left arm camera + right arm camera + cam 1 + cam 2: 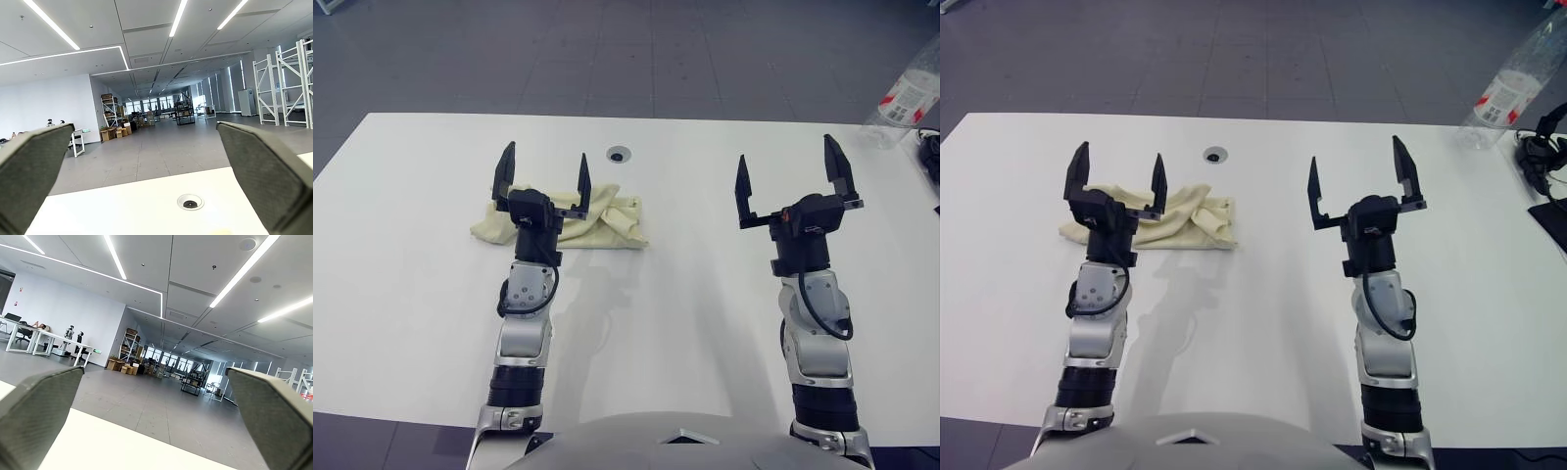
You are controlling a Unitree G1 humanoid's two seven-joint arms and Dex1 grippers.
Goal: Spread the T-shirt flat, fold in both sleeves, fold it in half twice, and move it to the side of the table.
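A pale yellow T-shirt (607,221) lies crumpled in a small heap on the white table (675,313), left of centre. My left gripper (543,174) is held just in front of the heap, fingers pointing forward and somewhat up, open, with nothing between them; it hides part of the cloth. My right gripper (795,178) points forward and somewhat up, open over bare table to the right, well apart from the shirt. Both wrist views look out across the room between the wide-spread fingers (264,166) (274,411).
A round cable grommet (619,153) sits in the table just beyond the shirt. A clear plastic bottle (906,93) lies at the far right corner, with dark cables (1538,152) near it. The front and middle of the table are bare.
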